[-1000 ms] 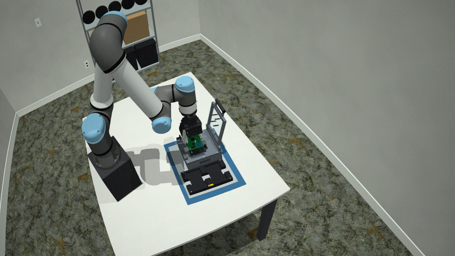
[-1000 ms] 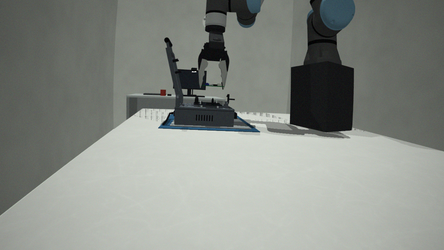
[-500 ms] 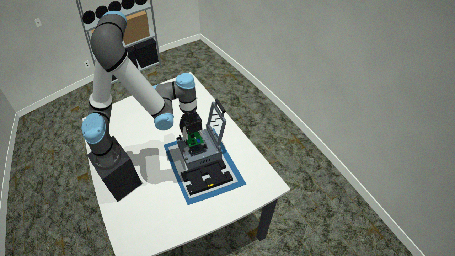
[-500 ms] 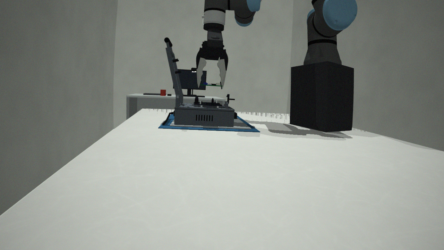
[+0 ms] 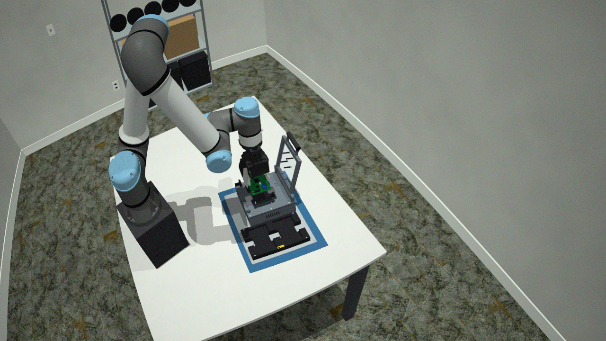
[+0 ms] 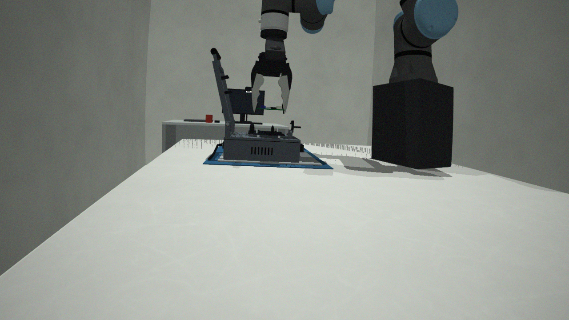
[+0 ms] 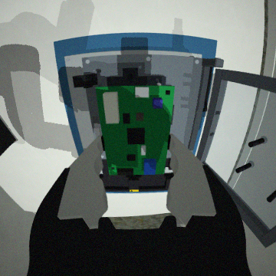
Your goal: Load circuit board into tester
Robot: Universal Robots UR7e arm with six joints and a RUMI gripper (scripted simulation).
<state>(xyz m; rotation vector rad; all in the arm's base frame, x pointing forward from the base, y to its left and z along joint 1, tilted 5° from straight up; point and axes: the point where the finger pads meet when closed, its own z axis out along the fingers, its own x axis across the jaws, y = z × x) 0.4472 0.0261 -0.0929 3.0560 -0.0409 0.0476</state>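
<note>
My gripper is shut on the green circuit board, one finger on each long edge. The board is level, component side up, and hangs a short way above the grey tester. A pale rectangular part sits near the board's far left corner. The tester's lid stands open and upright beside the board. A black post stands on the tester's side toward the arm base. The black tray lies empty in front of the tester.
Tester and tray sit on a blue-bordered mat on the white table. The arm's black base block stands beside the mat. The open lid's pins stick out toward the gripper.
</note>
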